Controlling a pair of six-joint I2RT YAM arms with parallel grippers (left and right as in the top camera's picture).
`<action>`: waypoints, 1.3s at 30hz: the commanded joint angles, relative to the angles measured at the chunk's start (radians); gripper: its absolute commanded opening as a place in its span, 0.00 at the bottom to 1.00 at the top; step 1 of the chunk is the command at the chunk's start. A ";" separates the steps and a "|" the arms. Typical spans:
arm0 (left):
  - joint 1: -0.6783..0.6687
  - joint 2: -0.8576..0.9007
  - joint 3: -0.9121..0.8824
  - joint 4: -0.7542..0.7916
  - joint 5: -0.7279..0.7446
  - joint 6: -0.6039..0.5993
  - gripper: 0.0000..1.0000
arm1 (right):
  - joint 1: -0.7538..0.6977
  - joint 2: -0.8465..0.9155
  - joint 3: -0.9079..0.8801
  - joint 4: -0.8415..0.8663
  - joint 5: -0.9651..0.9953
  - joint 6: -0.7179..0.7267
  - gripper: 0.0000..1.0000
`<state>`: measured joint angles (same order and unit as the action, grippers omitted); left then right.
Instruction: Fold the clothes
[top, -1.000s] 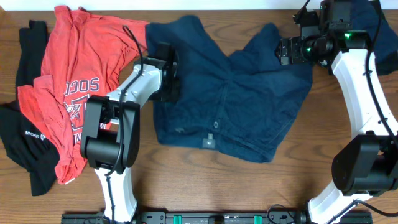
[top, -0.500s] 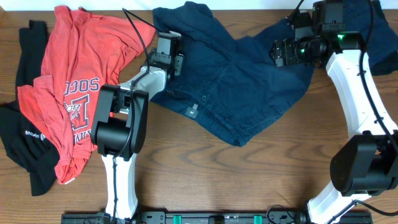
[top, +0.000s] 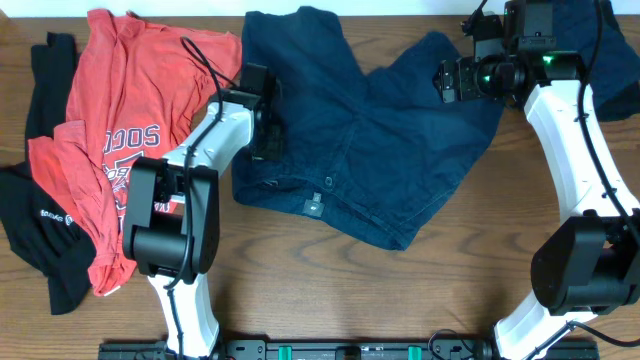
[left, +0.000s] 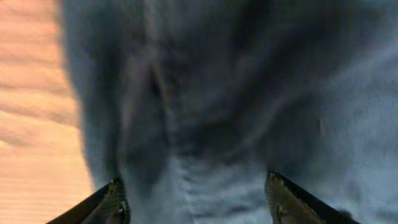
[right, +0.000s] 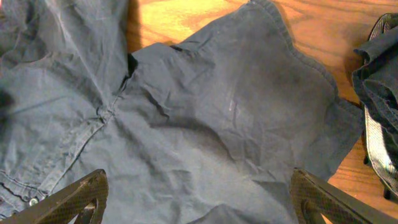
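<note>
Dark blue denim shorts (top: 380, 150) lie spread, wrinkled, across the middle back of the table. My left gripper (top: 268, 130) is low over their left edge. In the left wrist view its fingers (left: 194, 205) are wide apart with blurred denim (left: 217, 93) filling the gap. My right gripper (top: 447, 80) hovers over the upper right leg of the shorts. In the right wrist view its fingers (right: 196, 202) are wide open and empty above the cloth (right: 217, 124).
A red printed T-shirt (top: 130, 110) lies crumpled at the left, with a black garment (top: 45, 230) beyond it. Another dark blue garment (top: 585, 25) sits at the back right corner and shows in the right wrist view (right: 379, 112). Bare wood (top: 400, 300) runs along the front.
My left gripper moved from the shorts' upper left edge back toward the front. The shorts shifted and spread out, with their waistband now lower left. My right gripper hardly moved.
</note>
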<state>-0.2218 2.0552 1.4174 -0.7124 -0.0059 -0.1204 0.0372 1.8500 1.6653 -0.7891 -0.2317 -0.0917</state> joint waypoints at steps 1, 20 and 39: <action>0.003 0.008 -0.033 -0.047 0.107 -0.081 0.70 | 0.013 -0.014 -0.005 -0.008 -0.008 -0.011 0.91; 0.222 0.080 -0.139 -0.031 -0.171 -0.068 0.78 | 0.016 -0.014 -0.006 -0.015 -0.008 -0.011 0.91; 0.241 -0.213 -0.083 -0.042 -0.069 -0.066 0.98 | 0.007 0.133 -0.036 0.123 0.025 -0.039 0.91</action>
<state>0.0341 1.9461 1.3315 -0.7490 -0.0879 -0.1833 0.0463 1.9289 1.6382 -0.6640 -0.2123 -0.1150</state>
